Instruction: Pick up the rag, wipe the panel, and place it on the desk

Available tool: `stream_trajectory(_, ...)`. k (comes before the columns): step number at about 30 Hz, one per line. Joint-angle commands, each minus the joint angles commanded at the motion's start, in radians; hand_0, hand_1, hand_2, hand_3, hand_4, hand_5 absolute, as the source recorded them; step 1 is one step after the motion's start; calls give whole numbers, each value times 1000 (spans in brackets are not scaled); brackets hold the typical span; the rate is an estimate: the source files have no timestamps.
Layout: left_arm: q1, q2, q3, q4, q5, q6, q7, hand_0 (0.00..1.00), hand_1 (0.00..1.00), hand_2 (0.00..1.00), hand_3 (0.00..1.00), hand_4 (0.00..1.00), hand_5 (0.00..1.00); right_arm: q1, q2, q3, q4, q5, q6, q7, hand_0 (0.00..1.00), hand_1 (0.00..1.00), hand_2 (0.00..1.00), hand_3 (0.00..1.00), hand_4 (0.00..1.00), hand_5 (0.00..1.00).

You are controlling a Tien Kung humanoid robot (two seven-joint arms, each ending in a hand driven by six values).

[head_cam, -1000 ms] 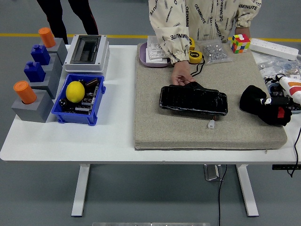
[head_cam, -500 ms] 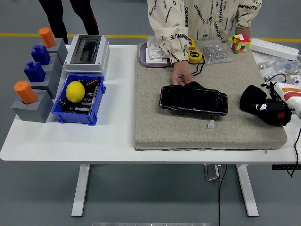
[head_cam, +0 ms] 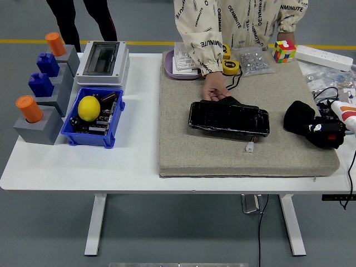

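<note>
**Inspector:** Head view is showing the right hand (head_cam: pixel 328 135) shifting slightly rightward over 1 second, while staying against the rag (head_cam: pixel 299 118).

**Clerk:** Grasping it?

**Inspector:** Appearing to be still open against the rag's right side; pickup looks unfinished.

**Clerk:** The panel (head_cam: pixel 228 118)?

**Inspector:** Lying mid-mat (head_cam: pixel 183 156), long axis left-right, a person's hand (head_cam: pixel 214 88) touching its far edge.

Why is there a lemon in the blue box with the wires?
That yellow lemon does look out of place: it sits in the blue bin on top of dark electronic parts, at the table's left. Nothing looks spilled or broken.
</note>
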Motion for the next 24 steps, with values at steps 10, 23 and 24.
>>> stream_trajectory(10,-5,1,8,0,-5,0,-2,650,697,741,566,599,473,-4,18,17,-16,-9,1,2,752,712,805,831,998,671)
stream_trajectory(23,-3,2,12,0,-6,-1,-1,652,696,741,566,598,473,-13,51,51,-21,-29,-4,2,749,711,802,826,998,669)
stream_trajectory(24,-3,2,12,0,-6,-1,0,652,696,741,566,598,473,-13,53,53,-21,-29,-7,3,749,711,802,826,998,669)
